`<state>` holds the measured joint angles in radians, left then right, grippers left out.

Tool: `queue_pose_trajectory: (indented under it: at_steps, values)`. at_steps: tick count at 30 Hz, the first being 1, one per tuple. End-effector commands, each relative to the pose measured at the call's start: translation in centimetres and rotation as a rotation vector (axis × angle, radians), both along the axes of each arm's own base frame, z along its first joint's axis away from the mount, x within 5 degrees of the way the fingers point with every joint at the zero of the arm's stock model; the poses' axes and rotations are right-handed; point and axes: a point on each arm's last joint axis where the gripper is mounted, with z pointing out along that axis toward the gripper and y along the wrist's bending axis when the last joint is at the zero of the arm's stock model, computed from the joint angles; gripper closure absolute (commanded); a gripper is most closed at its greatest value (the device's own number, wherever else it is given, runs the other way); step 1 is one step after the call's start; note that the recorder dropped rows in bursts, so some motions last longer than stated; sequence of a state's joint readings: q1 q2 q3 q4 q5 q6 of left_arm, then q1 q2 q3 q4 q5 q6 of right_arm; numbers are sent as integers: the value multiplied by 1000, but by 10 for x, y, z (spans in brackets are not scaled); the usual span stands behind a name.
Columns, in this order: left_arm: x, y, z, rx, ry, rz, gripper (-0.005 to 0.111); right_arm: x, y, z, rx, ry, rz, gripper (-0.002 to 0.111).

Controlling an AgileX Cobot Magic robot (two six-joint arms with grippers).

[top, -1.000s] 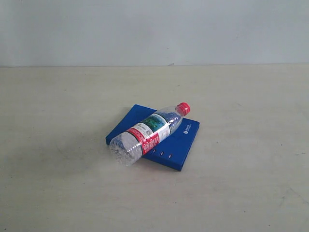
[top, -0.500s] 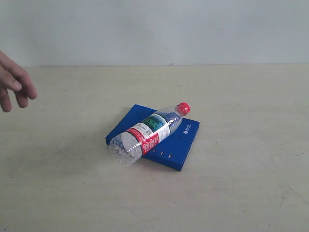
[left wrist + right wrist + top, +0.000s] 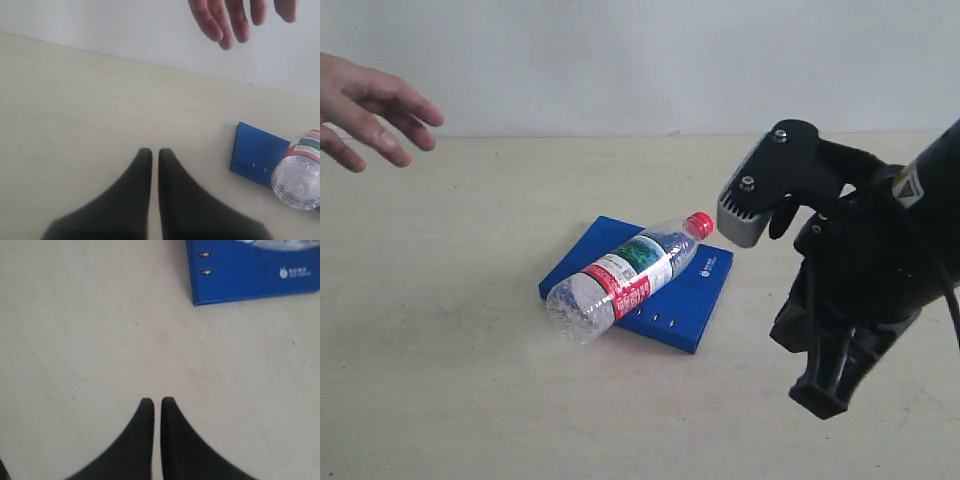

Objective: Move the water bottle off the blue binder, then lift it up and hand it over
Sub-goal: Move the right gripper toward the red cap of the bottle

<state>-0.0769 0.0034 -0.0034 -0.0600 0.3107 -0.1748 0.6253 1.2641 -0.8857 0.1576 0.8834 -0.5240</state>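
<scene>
Water bottle (image 3: 620, 278), clear ribbed plastic with red cap, lay on the blue binder (image 3: 705, 292); left gripper (image 3: 151, 151) and right gripper (image 3: 154, 401) were closed, empty

right arm (image 3: 876, 262): black, wrist bent, forearm angled downward | right gripper (image 3: 156, 401): fingers pressed together, empty | left gripper (image 3: 150, 151): fingers pressed together with a hairline gap, empty

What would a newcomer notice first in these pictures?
In the exterior view, a clear ribbed plastic water bottle with a red cap lies on its side across a flat royal-blue binder at centre. The black right tool, shut, hangs at the right; a bare human hand hovers at upper left.
</scene>
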Motion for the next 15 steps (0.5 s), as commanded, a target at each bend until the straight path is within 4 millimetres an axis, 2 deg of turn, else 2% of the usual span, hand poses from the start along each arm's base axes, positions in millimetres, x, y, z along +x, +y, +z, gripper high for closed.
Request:
queue_pose_trajectory:
  at_steps: [1,3,4,6,8,10,13,15]
  values:
    - [0,0,-1,-15,-3,-3,102,5,2,9,-46,-104,190,101]
    - [0,0,-1,-15,-3,-3,102,14,6,12,-20,-210,187,77]
    - [0,0,-1,-15,-3,-3,102,22,8,15,-19,-308,192,59]
    - [0,0,-1,-15,-3,-3,102,34,8,22,6,-442,173,40]
    - [0,0,-1,-15,-3,-3,102,47,-4,25,31,-488,95,39]
    - [0,0,-1,-15,-3,-3,102,59,-19,18,42,-424,-7,42]
    - [0,0,-1,-15,-3,-3,102,76,-26,7,169,-350,-103,42]
    - [0,0,-1,-15,-3,-3,102,91,-30,4,251,-368,-246,42]
